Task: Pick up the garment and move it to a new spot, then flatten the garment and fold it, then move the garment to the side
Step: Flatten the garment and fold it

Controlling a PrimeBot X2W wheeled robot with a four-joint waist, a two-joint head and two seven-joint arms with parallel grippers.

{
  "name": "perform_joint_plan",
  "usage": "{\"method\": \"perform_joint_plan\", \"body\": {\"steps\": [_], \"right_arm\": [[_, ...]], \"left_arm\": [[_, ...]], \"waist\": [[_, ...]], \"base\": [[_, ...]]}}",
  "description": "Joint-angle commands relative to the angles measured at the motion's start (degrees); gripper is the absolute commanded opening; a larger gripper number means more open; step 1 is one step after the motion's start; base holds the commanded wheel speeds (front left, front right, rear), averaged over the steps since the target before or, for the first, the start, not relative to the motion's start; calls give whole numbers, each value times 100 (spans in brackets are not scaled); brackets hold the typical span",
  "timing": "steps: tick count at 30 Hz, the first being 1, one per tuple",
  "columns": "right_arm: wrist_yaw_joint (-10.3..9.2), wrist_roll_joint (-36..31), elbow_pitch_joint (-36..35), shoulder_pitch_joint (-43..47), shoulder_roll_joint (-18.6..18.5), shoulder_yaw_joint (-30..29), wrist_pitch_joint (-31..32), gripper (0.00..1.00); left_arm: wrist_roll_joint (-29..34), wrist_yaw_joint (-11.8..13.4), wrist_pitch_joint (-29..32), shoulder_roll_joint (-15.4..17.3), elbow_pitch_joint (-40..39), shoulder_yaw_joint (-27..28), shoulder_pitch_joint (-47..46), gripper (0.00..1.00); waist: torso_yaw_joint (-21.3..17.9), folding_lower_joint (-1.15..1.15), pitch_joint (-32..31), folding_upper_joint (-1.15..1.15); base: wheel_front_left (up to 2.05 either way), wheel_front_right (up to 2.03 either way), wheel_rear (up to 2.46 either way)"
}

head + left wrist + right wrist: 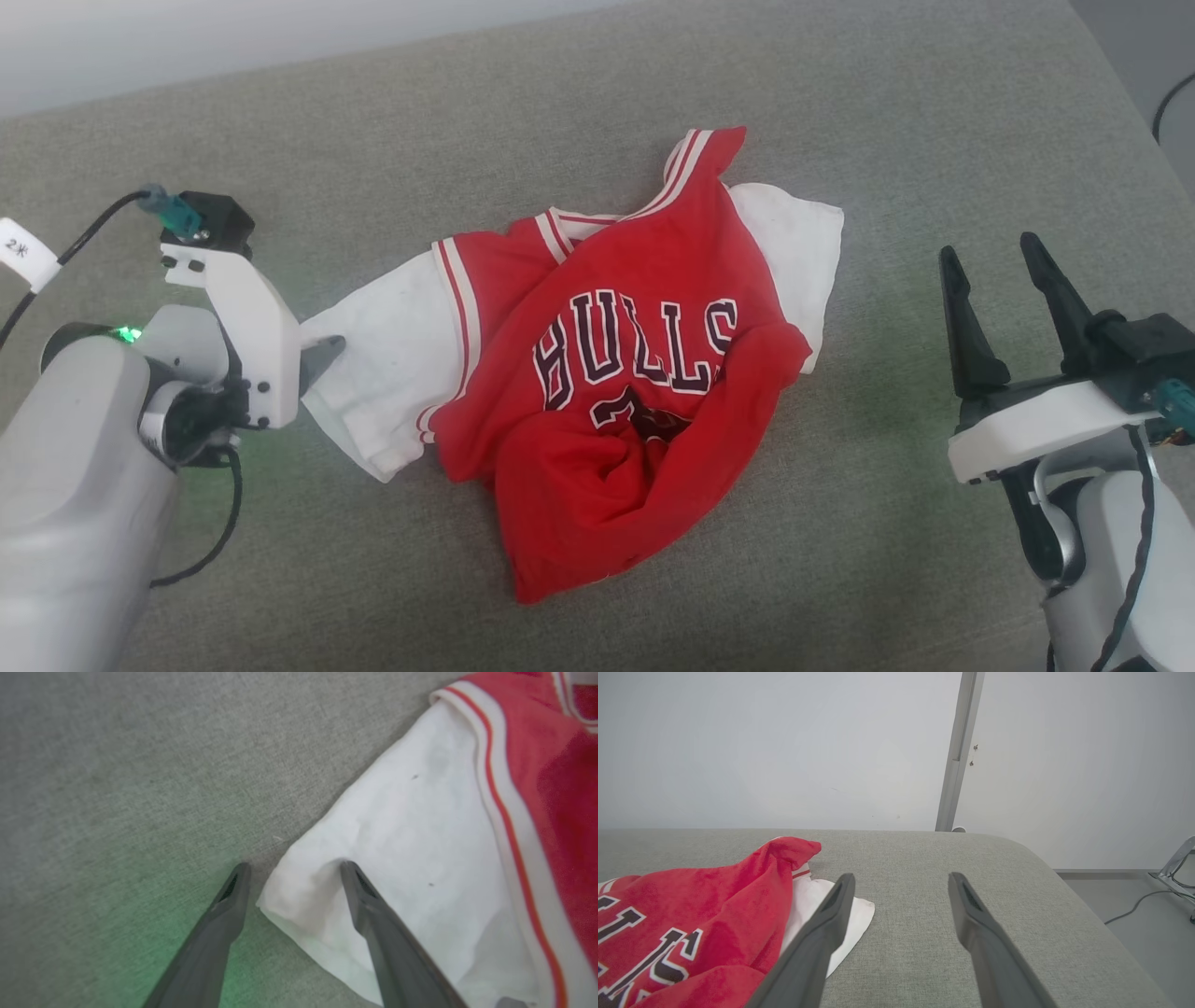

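Head view: high over worktop point(887, 140), facing forward and down, far enough to take in whole garment point(644, 280); left tool point(322, 355) at garment's left edge, right tool point(988, 245) well apart on right.
Left wrist view: steep downward, very close, white sleeve point(397, 835) corner just ahead of left tool.
Right wrist view: low, near level along worktop toward wall point(784, 742), garment left of right tool.
All three share garment and worktop.

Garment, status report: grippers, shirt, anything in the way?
Left gripper open, astride white sleeve corner. Right gripper open, clear of cloth. Garment crumpled on grey surface. No obstruction seen.
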Motion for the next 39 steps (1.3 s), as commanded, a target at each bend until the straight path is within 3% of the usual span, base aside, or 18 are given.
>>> {"method": "perform_joint_plan", "body": {"steps": [1, 3, 4, 5, 6, 11, 20, 28, 36, 37, 38, 39], "right_arm": [[-11, -16, -56, 52, 18, -23, 33, 100], [-11, -20, -96, 60, 20, -38, 65, 100], [-11, -25, -111, 61, 12, -45, 83, 100], [-11, -25, -125, 59, 6, -57, 96, 100], [-11, -19, -137, 62, 1, -73, 112, 100], [-11, 32, -185, 91, -13, -136, 205, 100], [-11, 93, -195, 145, -67, -190, 434, 100], [-11, 250, -183, 220, -139, -137, 631, 100], [-11, 408, -250, 256, -210, -130, 733, 100], [-11, 427, -259, 260, -215, -134, 751, 100], [-11, 443, -275, 268, -215, -120, 766, 100], [-11, 473, -291, 274, -209, -109, 784, 100]], "left_arm": [[46, 101, 102, 16, 304, -55, 111, 100], [-42, 149, 244, -35, 530, -61, 136, 95], [-57, 155, 323, -56, 635, -82, 163, 48], [-77, 159, 414, -81, 731, -98, 179, 35], [-105, 151, 467, -111, 781, -102, 191, 0], [-162, 167, 350, -114, 813, -31, 79, 0], [-76, 277, 160, 408, 585, 173, 18, 0], [-39, 525, 142, 854, 366, 324, 307, 0], [-244, 665, 61, 770, 353, 415, 604, 0], [-257, 675, 10, 745, 344, 433, 618, 29], [-260, 684, -28, 723, 347, 437, 635, 84], [-258, 683, -44, 705, 357, 426, 644, 100]], "waist": [[2, 0, 15, 0], [8, 0, 26, 0], [11, 0, 30, 0], [16, 0, 32, 0], [24, 0, 34, 0], [68, 0, 37, 0], [196, 0, -5, 0], [266, 0, -61, 0], [356, 0, -139, 0], [369, 0, -156, 0], [381, 0, -174, 0], [395, 0, -195, 0]], "base": [[0, 0, 0], [0, 0, 0], [0, 0, 0], [0, 0, 0], [0, 0, 0], [0, 0, 0], [0, 0, 0], [0, 0, 0], [0, 0, 0], [0, 0, 0], [0, 0, 0], [0, 0, 0]]}}
